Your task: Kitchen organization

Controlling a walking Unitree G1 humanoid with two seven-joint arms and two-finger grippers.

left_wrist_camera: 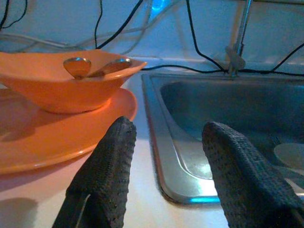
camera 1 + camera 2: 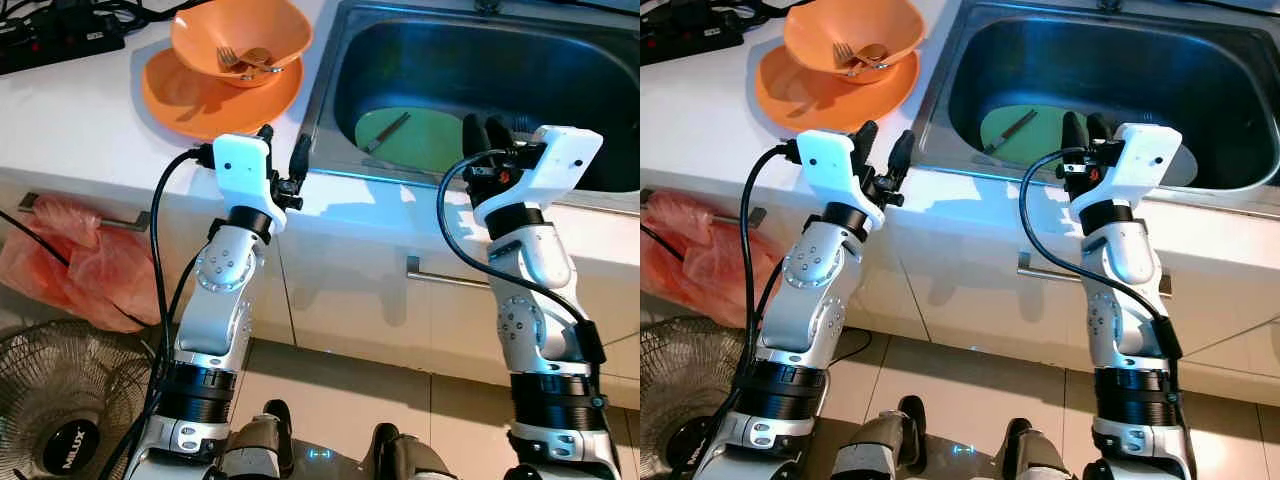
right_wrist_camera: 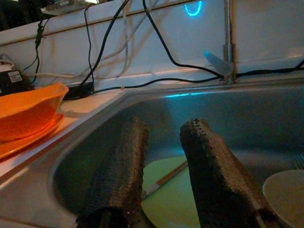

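An orange bowl (image 2: 240,35) holding a fork (image 2: 232,58) and a spoon sits on an orange plate (image 2: 195,100) on the white counter, left of the steel sink (image 2: 325,95). In the basin lie a green plate (image 2: 425,140) with a dark-handled utensil (image 2: 385,133) across it and a white plate (image 3: 285,194). My left gripper (image 2: 283,148) hovers open over the counter's front edge, between the orange plate and the sink, with nothing between its fingers. My right gripper (image 2: 484,130) is open above the sink's front rim, pointing level toward the back of the sink and holding nothing.
A black power strip (image 2: 60,35) and cables lie at the counter's back left. The faucet (image 3: 228,42) rises behind the sink. A pink plastic bag (image 2: 70,250) hangs on the cabinet front. A fan (image 2: 60,415) stands on the floor at the left.
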